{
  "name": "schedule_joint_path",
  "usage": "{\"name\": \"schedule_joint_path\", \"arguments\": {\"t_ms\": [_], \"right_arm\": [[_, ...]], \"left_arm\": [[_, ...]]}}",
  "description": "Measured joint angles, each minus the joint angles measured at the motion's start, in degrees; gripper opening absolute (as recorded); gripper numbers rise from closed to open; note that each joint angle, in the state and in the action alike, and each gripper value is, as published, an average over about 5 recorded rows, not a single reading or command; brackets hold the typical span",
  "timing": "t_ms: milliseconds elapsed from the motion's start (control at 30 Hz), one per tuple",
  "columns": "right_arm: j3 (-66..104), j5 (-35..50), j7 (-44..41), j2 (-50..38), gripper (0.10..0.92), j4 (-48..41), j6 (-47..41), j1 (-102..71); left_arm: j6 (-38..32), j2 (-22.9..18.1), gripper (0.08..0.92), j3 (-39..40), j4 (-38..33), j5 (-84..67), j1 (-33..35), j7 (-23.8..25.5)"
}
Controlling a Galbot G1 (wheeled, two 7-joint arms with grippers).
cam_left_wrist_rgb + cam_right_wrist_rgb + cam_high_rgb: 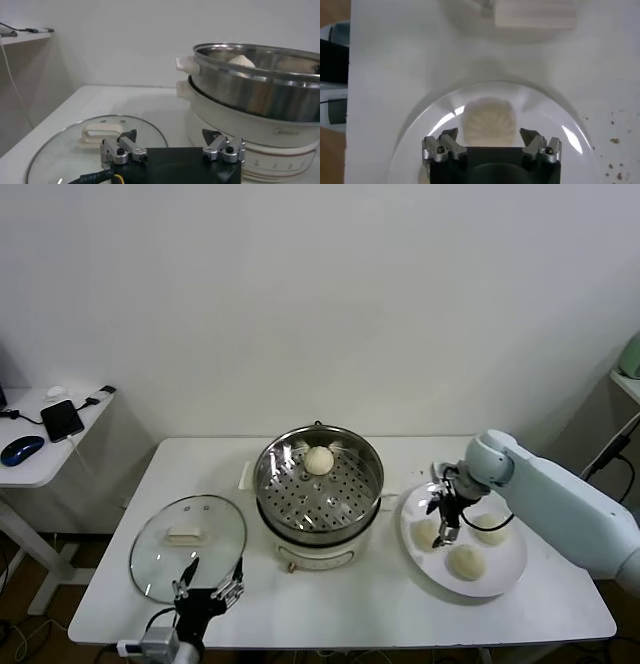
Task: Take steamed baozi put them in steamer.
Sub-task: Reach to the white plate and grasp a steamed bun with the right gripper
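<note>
The steamer stands mid-table with one baozi on its perforated tray. Three more baozi lie on the white plate at the right: one under my right gripper, one to the right of it, one nearer the front. My right gripper is open and points down just above the plate. In the right wrist view its fingers straddle a baozi without touching it. My left gripper is open and empty, parked at the front left by the lid.
A round glass lid lies flat left of the steamer; it also shows in the left wrist view with the steamer to the right of it. A side table with a phone and mouse stands at the far left.
</note>
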Motion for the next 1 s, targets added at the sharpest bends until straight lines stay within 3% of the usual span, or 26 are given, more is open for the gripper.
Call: {"name": "schedule_joint_path", "arguments": {"t_ms": [767,1000], "right_arm": [[-0.53,-2.40,-1.00,1.88,0.816,-2.67,1.71,-0.17],[-0.47,-2.39,-0.81,1.85,0.667,-2.75,1.75,-0.41]], "left_arm": [[-0.06,-0.16,0.823,-0.22,0.32,0.01,0.03,-0.05],[-0.10,-0.17,0.823,-0.02,0.38,0.09,-0.12,-0.08]]}}
